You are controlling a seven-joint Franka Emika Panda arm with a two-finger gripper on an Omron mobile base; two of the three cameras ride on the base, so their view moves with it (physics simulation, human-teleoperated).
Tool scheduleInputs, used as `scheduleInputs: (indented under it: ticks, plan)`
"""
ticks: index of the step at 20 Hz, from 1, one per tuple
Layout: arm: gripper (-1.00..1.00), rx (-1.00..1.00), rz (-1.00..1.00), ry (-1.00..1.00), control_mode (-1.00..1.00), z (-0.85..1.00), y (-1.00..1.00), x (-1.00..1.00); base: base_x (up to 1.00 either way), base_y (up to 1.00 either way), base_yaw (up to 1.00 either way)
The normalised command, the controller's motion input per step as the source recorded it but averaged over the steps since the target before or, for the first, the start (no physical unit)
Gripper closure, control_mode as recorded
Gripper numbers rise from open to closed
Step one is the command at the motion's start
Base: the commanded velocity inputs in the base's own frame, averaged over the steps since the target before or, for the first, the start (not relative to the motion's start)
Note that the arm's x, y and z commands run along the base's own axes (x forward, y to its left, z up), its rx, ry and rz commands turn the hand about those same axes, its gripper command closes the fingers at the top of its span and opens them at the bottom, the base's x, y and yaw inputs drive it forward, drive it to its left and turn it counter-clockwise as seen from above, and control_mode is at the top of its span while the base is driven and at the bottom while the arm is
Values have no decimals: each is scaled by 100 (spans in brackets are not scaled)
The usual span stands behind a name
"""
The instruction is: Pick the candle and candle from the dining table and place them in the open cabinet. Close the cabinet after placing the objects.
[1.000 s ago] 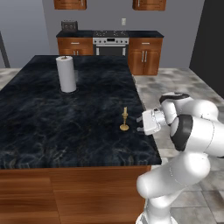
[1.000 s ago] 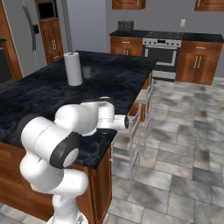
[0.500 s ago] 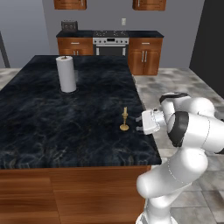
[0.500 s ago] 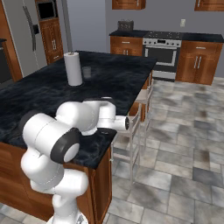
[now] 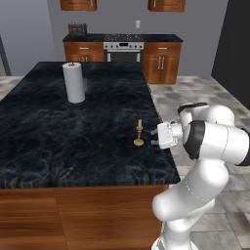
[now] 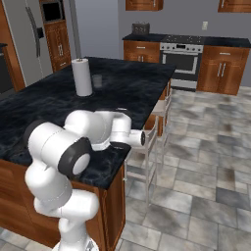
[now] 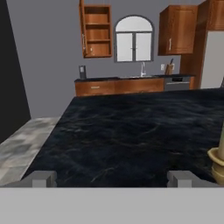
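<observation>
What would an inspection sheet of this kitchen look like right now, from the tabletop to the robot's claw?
Surface: dining table, black veined marble, wood sides.
Job's things: thin taper candle upright near the table's right edge; open cabinet on the far wall, shelves bare. Second candle: nothing seen.
Clutter: paper-towel roll upright; small dark cup beside it.
Claw: claw open, level, just right of the taper, not touching.
Cables: nothing seen.
Surroundings: stove, fridge, chair at the table's side, tiled floor.

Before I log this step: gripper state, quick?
Gripper: open, holding nothing, level beside the taper candle at the dining table edge.
</observation>
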Motion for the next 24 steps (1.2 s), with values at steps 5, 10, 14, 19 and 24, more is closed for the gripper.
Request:
scheduleInputs:
  ticks: [5,10,14,19,24]
  plan:
    - [-100,1,0,0,-100,-7,0,8,0,0,0]
    - [-100,1,0,0,-100,-5,0,7,0,0,0]
    - [-100,0,0,0,-100,-2,0,9,0,0,0]
    - [-100,0,0,0,-100,-1,0,9,0,0,0]
    - [-100,0,0,0,-100,-2,0,8,0,0,0]
